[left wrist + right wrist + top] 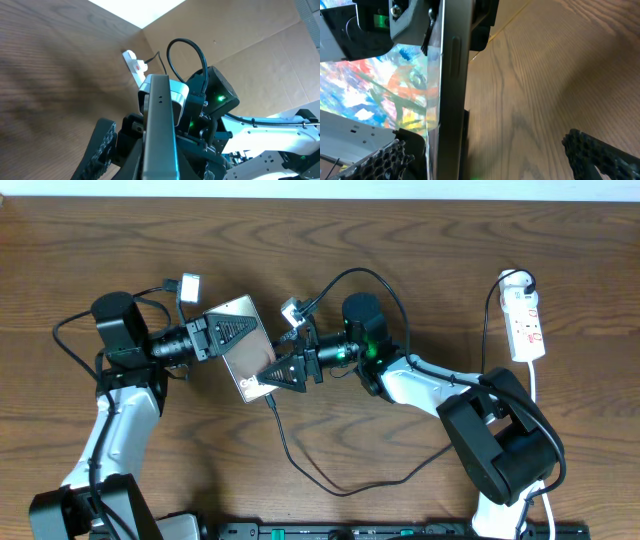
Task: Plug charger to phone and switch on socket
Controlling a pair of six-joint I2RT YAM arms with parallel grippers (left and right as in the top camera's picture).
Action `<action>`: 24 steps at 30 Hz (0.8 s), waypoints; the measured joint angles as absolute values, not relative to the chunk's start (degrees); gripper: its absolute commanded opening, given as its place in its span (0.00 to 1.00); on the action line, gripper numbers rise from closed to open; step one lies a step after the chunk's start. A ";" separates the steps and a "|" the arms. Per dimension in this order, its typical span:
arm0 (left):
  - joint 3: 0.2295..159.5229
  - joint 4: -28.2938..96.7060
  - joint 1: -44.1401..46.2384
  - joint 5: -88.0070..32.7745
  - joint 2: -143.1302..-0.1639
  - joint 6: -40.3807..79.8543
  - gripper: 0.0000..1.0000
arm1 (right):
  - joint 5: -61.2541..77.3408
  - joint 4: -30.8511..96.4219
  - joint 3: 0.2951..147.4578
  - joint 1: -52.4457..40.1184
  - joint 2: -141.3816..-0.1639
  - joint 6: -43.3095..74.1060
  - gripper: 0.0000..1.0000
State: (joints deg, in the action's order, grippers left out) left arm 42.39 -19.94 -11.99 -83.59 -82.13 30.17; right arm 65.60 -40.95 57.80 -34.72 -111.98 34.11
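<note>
The phone (240, 360), a brownish slab, is held at its far-left end by my left gripper (222, 333), which is shut on it. The left wrist view shows it edge-on (160, 125) between the fingers (102, 145). My right gripper (273, 375) stands wide open at the phone's lettered end. Its fingers (387, 160) straddle the phone's edge (452, 75). The charger's thin black cable (283, 442) runs from that end in a loop across the table. Its tip meets the phone's edge; whether it is seated I cannot tell. The socket (526, 320) lies at the far right.
The socket's white cord (533, 385) trails down behind the right arm's base (500, 445). In the left wrist view the socket (135, 62) lies far off near a cardboard wall (240, 45). Thicker black arm cables arch over both wrists.
</note>
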 measured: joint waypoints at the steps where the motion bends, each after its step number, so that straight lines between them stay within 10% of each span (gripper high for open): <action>1: 42.39 -19.94 -12.25 -83.61 -82.13 30.17 0.07 | 65.73 -40.95 57.80 -34.72 -111.98 34.11 0.99; 24: 42.06 0.99 -26.70 -81.03 -82.13 20.25 0.08 | 66.24 -40.95 57.80 -34.72 -111.98 34.11 0.99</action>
